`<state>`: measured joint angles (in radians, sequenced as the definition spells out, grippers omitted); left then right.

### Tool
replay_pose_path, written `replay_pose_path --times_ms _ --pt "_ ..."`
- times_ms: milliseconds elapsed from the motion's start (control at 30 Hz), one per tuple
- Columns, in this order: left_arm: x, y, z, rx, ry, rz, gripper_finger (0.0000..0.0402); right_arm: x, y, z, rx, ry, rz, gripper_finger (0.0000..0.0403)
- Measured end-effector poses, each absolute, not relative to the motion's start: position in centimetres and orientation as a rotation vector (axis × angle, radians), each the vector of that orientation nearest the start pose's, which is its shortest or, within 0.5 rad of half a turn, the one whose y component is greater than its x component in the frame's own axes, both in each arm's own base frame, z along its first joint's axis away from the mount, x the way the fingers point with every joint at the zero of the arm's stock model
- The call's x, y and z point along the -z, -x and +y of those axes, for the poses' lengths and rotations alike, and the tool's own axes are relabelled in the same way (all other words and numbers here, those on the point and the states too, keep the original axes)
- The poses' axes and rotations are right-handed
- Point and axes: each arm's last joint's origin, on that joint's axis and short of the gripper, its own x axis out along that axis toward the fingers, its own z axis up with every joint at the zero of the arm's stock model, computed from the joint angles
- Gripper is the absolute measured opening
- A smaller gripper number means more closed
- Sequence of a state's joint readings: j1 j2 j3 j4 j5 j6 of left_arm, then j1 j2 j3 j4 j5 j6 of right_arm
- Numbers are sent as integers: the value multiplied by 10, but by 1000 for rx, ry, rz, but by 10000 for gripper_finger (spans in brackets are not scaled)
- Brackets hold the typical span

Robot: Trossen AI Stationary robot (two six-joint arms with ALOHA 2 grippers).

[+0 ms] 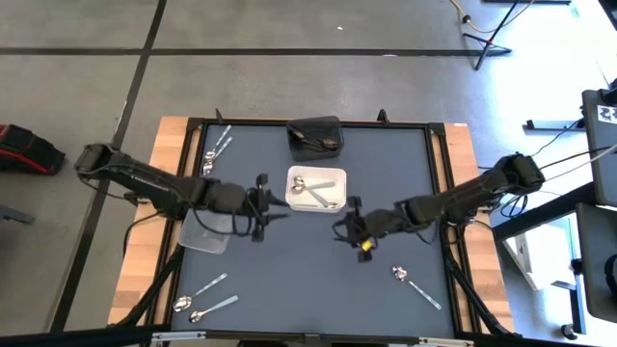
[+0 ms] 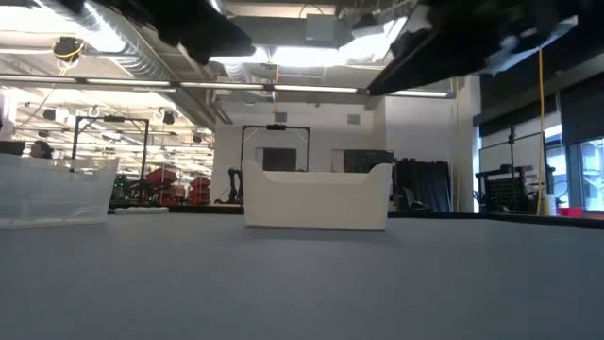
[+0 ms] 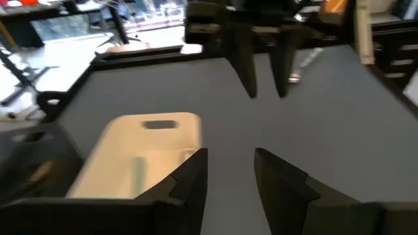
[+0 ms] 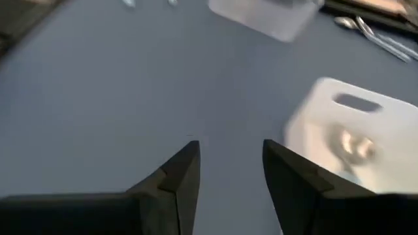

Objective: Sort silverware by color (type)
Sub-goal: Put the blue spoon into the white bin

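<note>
Small spoons lie flat on the dark mat in three loose groups: near the far left corner [image 1: 217, 147], near the near left corner [image 1: 202, 297], and one near the near right corner [image 1: 415, 285]. Silver spoons [image 1: 318, 189] lie in the white container [image 1: 294, 198]. Darker ones [image 1: 318, 143] lie in the black container [image 1: 337, 123]. My left gripper [image 1: 282, 210] [image 3: 230, 171] is open and empty, hovering just left of the white container. My right gripper [image 1: 337, 227] [image 4: 228, 163] is open and empty, above bare mat on the near right side of that container.
A clear container [image 1: 205, 235] [image 2: 52, 194] stands on the mat under my left arm. The white container [image 2: 316, 198] sits mid-table. Wooden strips [image 1: 143, 251] border the mat. Bare mat [image 1: 308, 280] lies between the two near spoon groups.
</note>
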<state>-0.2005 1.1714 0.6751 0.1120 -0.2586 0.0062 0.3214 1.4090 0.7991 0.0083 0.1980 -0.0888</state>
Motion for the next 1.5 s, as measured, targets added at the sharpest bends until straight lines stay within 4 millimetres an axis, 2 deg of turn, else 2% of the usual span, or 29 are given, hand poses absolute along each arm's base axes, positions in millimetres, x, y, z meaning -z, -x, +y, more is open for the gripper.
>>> replay_pose_path --times_ms 133,267,433,633,833,1067,1233,1500 --pt "-250 -249 -79 1 -87 375 119 -214 -268 108 -218 223 497 156" --pt "-249 -246 -118 82 -113 419 117 -219 -265 127 -273 191 413 156" --pt "-230 -231 -157 155 -17 600 117 -228 -262 141 -313 125 318 156" --pt "-207 -203 -190 194 229 855 117 -232 -265 144 -304 99 253 156" --pt "-184 -174 -217 134 414 1081 117 -215 -275 150 -285 25 273 156" --pt "-154 -153 -240 39 462 1190 117 -201 -282 154 -307 -71 310 156" --pt "-135 -149 -247 -24 450 1217 117 -198 -283 155 -306 -79 309 156" --pt "-131 -150 -247 -31 409 1193 115 -198 -281 159 -299 -100 314 156"
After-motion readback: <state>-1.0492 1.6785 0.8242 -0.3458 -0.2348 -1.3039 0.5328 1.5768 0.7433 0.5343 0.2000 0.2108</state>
